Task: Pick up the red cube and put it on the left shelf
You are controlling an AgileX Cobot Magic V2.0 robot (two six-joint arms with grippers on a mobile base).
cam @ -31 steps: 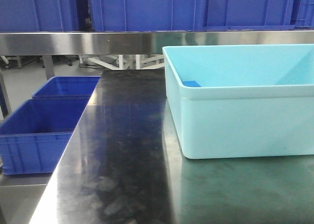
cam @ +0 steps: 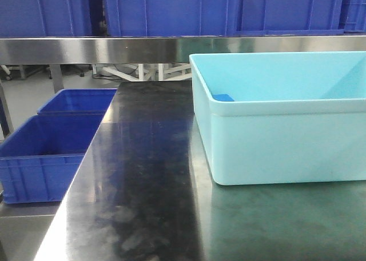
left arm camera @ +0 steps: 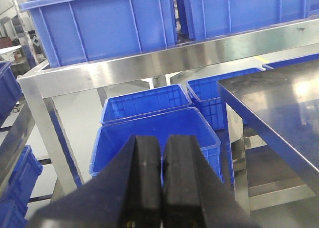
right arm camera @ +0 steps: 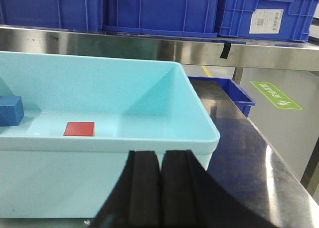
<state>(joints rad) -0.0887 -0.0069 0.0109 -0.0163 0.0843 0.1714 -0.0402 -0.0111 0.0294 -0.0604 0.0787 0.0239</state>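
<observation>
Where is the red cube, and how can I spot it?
Find the big pale cyan tub on the dark steel tabletop. The red cube lies on its floor. It is the only red thing there; the other small block is blue.

red cube (right arm camera: 79,128), pale cyan tub (right arm camera: 124,143), blue crates (cam: 171,9)

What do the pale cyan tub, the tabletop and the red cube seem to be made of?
The pale cyan tub looks like moulded plastic, smooth and semi-matt, with a rounded rim. The tabletop looks like polished steel: dark, glossy, mirroring the tub. The red cube is plain and matt; wood, foam or plastic, I cannot tell.
</observation>
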